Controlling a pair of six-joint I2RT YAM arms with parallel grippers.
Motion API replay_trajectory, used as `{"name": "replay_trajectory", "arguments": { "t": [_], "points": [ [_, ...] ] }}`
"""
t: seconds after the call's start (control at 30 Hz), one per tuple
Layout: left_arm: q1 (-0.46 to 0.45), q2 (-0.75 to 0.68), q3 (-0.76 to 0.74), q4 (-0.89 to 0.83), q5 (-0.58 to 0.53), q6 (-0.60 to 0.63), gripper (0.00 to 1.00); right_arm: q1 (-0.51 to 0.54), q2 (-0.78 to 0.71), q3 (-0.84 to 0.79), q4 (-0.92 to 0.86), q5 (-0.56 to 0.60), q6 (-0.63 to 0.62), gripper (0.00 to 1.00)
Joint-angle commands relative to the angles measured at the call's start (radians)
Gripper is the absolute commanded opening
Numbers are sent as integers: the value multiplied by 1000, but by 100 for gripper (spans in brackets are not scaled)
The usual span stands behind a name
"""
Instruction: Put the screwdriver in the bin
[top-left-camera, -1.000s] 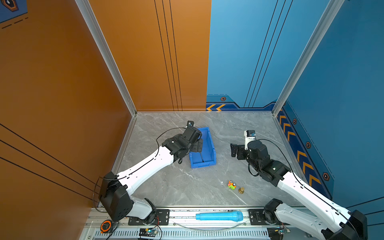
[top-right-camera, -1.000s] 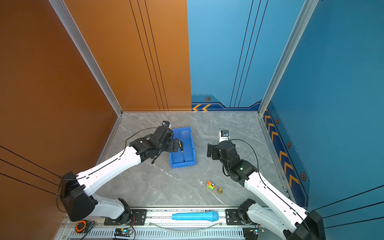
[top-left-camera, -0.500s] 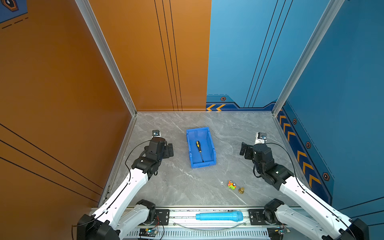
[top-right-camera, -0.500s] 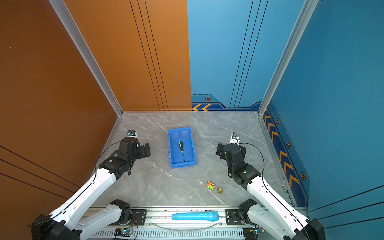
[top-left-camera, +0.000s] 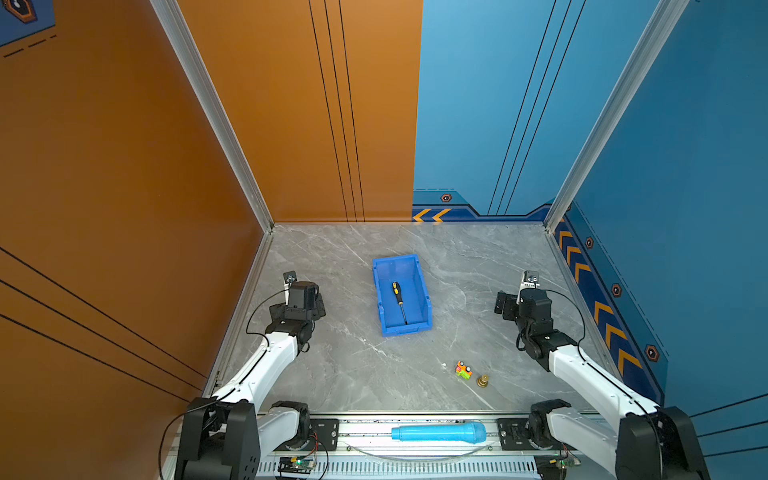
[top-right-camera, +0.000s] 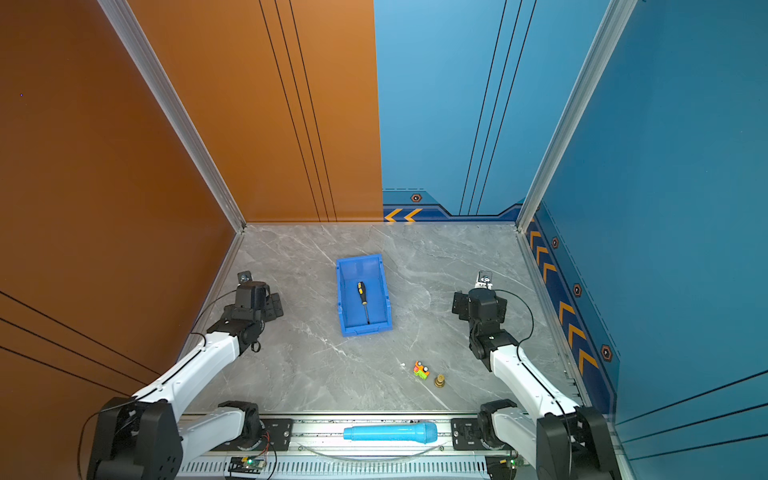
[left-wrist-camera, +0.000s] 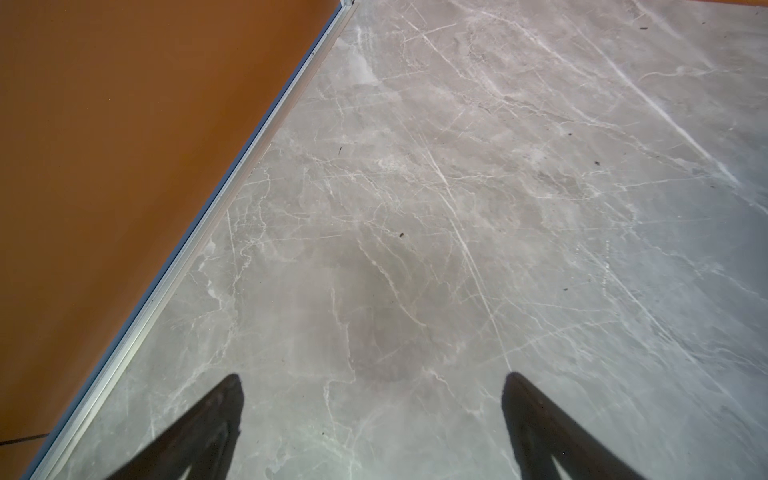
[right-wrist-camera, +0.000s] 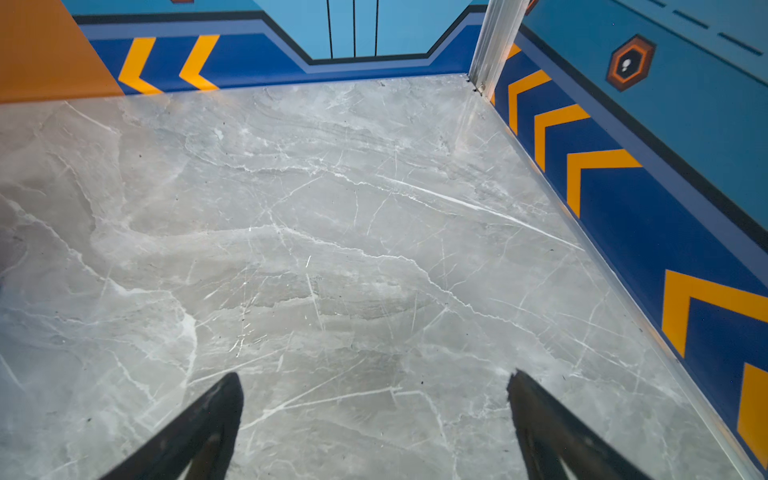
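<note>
Plainly, the work looks finished. The grey marble-patterned counter (top-left-camera: 353, 374) carries only a few things, and neither arm is busy with any of them.

The left pincer (left-wrist-camera: 372, 380) hangs over bare stone near the orange wall, its two dark fingers spread wide with nothing between them. The right pincer (right-wrist-camera: 374, 380) is likewise released and empty, over bare counter near the blue chevron-striped wall. Both top views place each pincer well apart from the container between them.

That container, the rectangular bright blue plastic bin (top-left-camera: 406, 328) with tall walls and a lower lipped front edge, sits upright around the middle of the counter. Below it, on the metal rail at the front and off the marble, lies a long cyan plastic cylinder (top-left-camera: 438, 432) (no part of this job).

Inside the bin, flat on its floor, lies the slim screwdriver (top-left-camera: 400, 301) with its black-and-yellow handle towards the far wall and its thin dark shaft pointing at the front lip. It is wholly within the walls in both top views.

A small multicoloured toy block (top-left-camera: 463, 370) and a little brass fitting (top-left-camera: 482, 380) sit just beside each other, nearer the right arm, untouched.

My judgement: placing is done; nothing remains but perhaps parking the arms.
</note>
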Motion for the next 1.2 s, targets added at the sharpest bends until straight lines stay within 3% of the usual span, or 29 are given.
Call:
{"name": "replay_trajectory", "arguments": {
  "t": [0.0, 0.17, 0.53, 0.8, 0.93, 1.17],
  "points": [
    [7, 39, -58, 175, -22, 84, 98, -36, 53, -10, 109, -63, -77, 100],
    [26, 90, -114, 327, -19, 119, 98, -62, 143, -65, 284, -55, -90, 100],
    [53, 201, -114, 585, 56, 166, 98, -89, 385, 0, 543, -97, -111, 100],
    [57, 271, -98, 695, 107, 183, 98, -132, 444, -86, 748, -120, -70, 100],
    [55, 344, -123, 834, 136, 200, 98, -128, 443, -90, 754, -104, -71, 100],
    [21, 367, -128, 870, 136, 243, 98, -128, 445, -87, 749, -104, -69, 100]
  ]
}}
